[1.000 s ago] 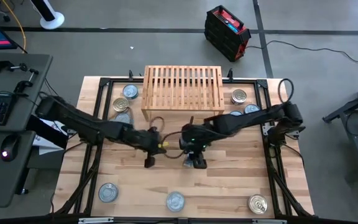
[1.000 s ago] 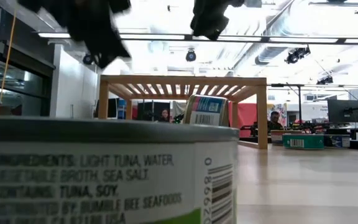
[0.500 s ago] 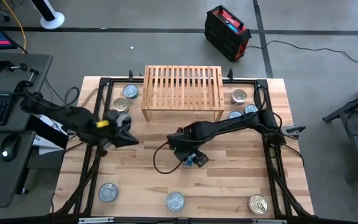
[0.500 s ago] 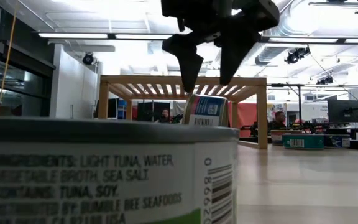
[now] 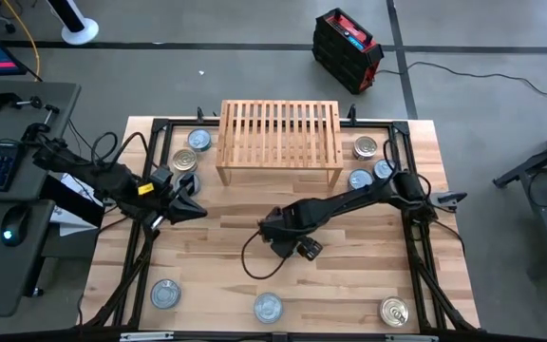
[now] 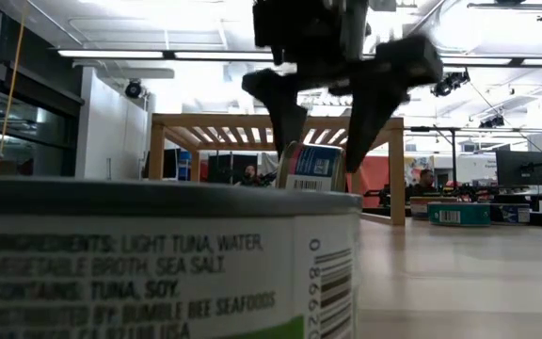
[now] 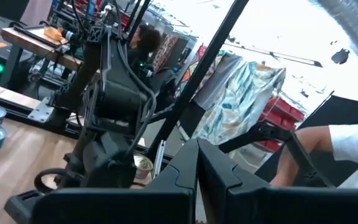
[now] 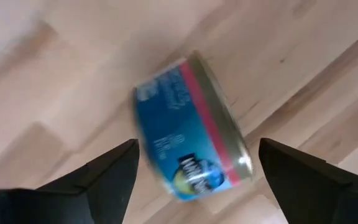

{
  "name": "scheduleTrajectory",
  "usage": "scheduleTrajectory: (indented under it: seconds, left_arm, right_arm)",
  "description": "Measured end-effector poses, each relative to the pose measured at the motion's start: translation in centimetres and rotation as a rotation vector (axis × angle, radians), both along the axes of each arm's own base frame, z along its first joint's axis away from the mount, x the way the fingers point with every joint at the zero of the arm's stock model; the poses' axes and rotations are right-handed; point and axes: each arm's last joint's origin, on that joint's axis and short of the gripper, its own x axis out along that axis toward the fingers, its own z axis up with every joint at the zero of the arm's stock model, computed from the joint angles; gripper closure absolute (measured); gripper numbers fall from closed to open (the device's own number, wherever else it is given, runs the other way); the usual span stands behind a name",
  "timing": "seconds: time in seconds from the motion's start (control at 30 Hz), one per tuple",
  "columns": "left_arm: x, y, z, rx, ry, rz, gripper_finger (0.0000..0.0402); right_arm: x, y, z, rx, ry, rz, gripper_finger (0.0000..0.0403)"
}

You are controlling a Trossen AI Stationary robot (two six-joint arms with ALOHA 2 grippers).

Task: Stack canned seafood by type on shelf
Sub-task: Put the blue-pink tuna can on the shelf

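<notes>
The right tool [image 5: 292, 249] hangs over the middle of the light plank worktop [image 5: 216, 275], its two dark fingers [image 8: 104, 171] spread wide and holding nothing. Directly beneath it lies a small flat round tin with a blue-and-red paper label [image 8: 188, 134], tipped onto its side wall rather than resting on a flat end; it sits between the fingers but touches neither. The low light-wood slatted shelf [image 5: 279, 133] stands well apart at the far edge, bare on top. More tins lie beside the shelf at both ends [image 5: 189, 142] [image 5: 366, 147] and along the near edge [image 5: 268, 306]. The left tool [image 5: 190, 210] waits near the left side, fingers closed and empty.

The tin is judged rigid, dense for its size and smooth-walled; tipped, it may roll. The fingers should close across the two flat ends, squarely.
</notes>
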Motion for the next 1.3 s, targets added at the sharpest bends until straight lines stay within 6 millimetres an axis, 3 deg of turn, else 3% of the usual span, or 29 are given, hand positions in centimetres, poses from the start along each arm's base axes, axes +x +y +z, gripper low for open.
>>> scheduleTrajectory:
  seconds: [0.2,0.4,0.5,0.7,0.87,1.07,1.17,1.3]
  left_arm:
    - [0.0,0.0,-0.1,0.006,0.010,0.000,0.0401]
    - [0.1,0.2,-0.2,0.055,0.006,0.081,0.0401]
    - [0.1,0.5,-0.4,0.096,0.024,0.184,0.0401]
    - [0.1,0.8,-0.5,0.160,0.040,0.301,0.0401]
    - [0.2,1.1,-0.6,0.153,0.046,0.338,0.0401]
    - [0.4,1.5,-0.6,0.153,0.050,0.366,0.0401]
    - [0.4,1.6,-0.6,0.151,0.053,0.370,0.0401]
    - [0.4,1.6,-0.8,0.162,0.072,0.370,0.0401]
  right_arm:
    - [-0.3,-0.1,-1.1,-0.023,0.009,0.001,0.0103]
    - [0.3,0.5,0.3,-0.083,-0.057,-0.017,0.0240]
    - [0.9,0.7,2.8,-0.057,-0.103,-0.085,0.0239]
    - [1.3,0.1,9.6,0.008,-0.204,-0.282,0.0239]
    - [-0.1,-1.8,14.5,-0.149,-0.275,-0.451,0.0239]
    - [-3.5,-6.0,17.1,-0.345,-0.309,-0.734,0.0239]
    - [-7.4,-7.5,18.8,-0.416,-0.381,-0.868,0.0239]
    - [-14.1,-9.3,19.9,-0.511,-0.508,-1.053,0.0239]
